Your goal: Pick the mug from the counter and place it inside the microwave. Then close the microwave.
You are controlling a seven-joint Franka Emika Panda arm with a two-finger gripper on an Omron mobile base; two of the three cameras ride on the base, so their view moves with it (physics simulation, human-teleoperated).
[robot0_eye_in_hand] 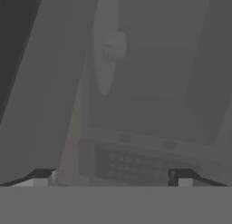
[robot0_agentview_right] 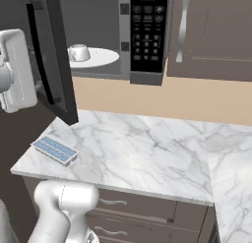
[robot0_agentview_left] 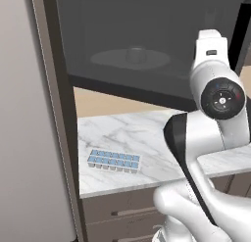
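The mug [robot0_agentview_right: 78, 52] sits on the round plate [robot0_agentview_right: 101, 56] inside the microwave [robot0_agentview_right: 123, 35] — delivered. The end effector [robot0_eye_in_hand: 112, 178], fingers apart and empty, faces the open door's [robot0_agentview_right: 51, 55] tinted glass, seemingly positioned to push it shut — counter [robot0_agentview_right: 138, 143] below.

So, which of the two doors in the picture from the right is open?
The microwave door, dark with a black handle, is swung open to the left and shows the mug on the round plate. The brown cabinet door with the silver handle is shut.
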